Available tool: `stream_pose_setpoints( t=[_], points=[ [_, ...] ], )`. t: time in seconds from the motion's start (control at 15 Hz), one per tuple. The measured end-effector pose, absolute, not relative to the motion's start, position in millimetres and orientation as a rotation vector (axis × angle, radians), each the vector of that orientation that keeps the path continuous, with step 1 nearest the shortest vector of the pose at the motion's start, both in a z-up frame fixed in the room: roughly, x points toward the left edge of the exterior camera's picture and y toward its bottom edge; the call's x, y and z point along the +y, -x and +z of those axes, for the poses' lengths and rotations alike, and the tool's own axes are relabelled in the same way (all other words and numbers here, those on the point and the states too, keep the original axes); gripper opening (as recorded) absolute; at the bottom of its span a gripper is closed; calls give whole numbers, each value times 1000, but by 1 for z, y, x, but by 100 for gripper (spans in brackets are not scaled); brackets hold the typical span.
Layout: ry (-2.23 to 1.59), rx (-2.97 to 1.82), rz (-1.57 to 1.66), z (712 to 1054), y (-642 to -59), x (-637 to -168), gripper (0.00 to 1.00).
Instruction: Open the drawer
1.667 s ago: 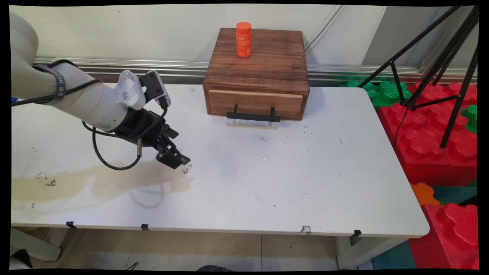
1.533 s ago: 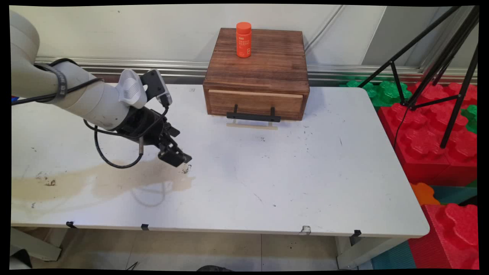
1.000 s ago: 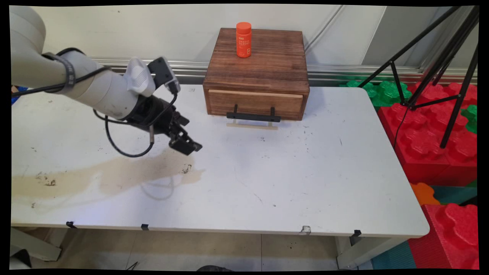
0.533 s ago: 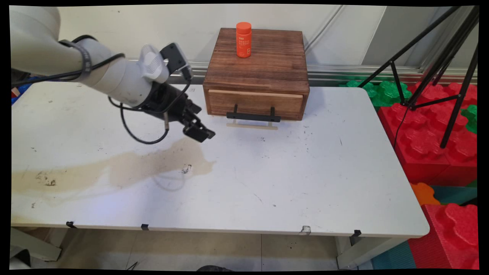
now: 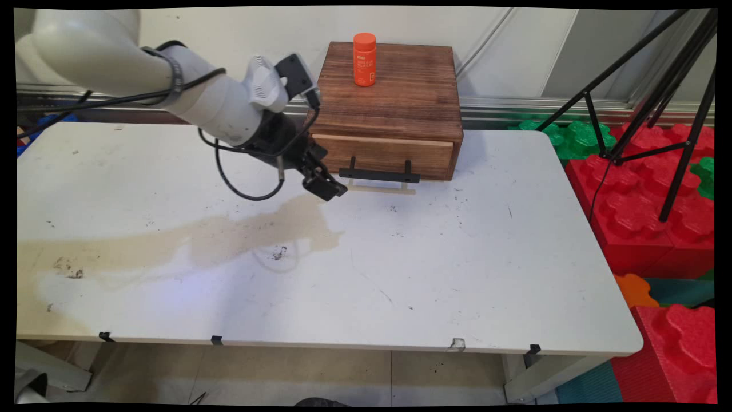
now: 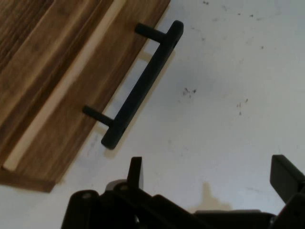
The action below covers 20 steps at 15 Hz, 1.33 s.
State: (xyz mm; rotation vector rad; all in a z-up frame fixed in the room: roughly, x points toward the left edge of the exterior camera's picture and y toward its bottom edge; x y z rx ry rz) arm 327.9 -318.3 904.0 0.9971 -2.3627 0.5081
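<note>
A brown wooden drawer box point(image 5: 389, 97) stands at the table's back middle, its drawer pushed in. An orange bottle point(image 5: 364, 59) stands upright on the box top. The drawer's black bar handle point(image 5: 379, 174) sticks out at the front. My gripper point(image 5: 329, 189) hovers low over the table just left of the handle's left end, apart from it. In the hand view the handle point(image 6: 143, 86) runs slantwise across the drawer front point(image 6: 62, 95), above and left of my gripper point(image 6: 209, 176). The gripper is open, with only bare table between its fingers point(image 6: 136, 171).
My arm's brownish shadow falls over the left half of the white table point(image 5: 457, 274). Red and green foam blocks point(image 5: 640, 206) lie off the table's right side, with a black tripod point(image 5: 675, 114) standing over them. Black cables hang from my arm.
My gripper has travelled from over the table's left part up and to the right, toward the back of the table, ending next to the drawer handle. Box and bottle have not moved.
</note>
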Motion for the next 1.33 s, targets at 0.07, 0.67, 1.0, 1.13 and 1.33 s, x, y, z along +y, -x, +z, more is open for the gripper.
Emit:
stream_pose_setpoints(
  t=[0.07,0.67,1.0,1.13,1.33],
  points=[
    [-990,-2366,507,902,-325,-324,100],
    [-944,-2396,502,873,-303,-370,100],
    [-911,-2404,510,853,-295,-395,100],
    [-900,-2406,514,847,-293,-403,100],
    [-874,-2411,521,836,-290,-417,100]
  ],
)
